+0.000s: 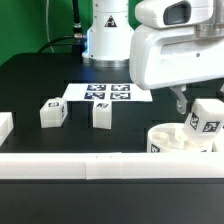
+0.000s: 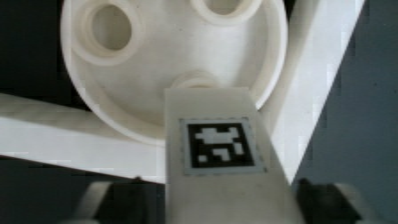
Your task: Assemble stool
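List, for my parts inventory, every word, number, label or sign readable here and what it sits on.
No words, brands or numbers can be read anywhere.
Gripped leg: one black-and-white square tag, a pattern only, no characters.
Loose legs: a tag on each, too small to make out.
Marker board: several square tags, patterns only.

Open table (image 1: 30,85) between loose leg (image 1: 101,114) and seat (image 1: 170,138); border rail (image 1: 90,163) probably hems the front.
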You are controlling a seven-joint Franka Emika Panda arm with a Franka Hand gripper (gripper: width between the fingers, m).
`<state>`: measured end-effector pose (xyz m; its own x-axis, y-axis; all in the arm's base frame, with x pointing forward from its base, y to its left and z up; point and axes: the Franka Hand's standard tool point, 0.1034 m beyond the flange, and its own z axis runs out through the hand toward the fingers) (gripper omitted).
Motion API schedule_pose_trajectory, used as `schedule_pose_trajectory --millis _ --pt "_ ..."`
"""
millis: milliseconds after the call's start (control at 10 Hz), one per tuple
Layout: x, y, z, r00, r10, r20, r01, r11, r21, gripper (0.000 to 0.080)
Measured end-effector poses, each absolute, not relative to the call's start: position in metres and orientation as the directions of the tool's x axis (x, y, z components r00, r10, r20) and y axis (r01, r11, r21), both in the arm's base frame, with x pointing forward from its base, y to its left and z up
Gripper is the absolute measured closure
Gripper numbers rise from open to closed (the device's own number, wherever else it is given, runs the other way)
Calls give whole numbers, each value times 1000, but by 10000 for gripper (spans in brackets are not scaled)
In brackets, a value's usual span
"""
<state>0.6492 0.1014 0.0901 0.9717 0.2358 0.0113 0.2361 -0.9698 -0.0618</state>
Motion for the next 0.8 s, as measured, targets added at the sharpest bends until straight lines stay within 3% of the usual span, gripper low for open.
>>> schedule_pose_trajectory --millis 500,800 --pt "647 99 91 989 141 30 143 -987 -75 461" --pt "644 102 90 985 -159 62 -151 -982 -111 461"
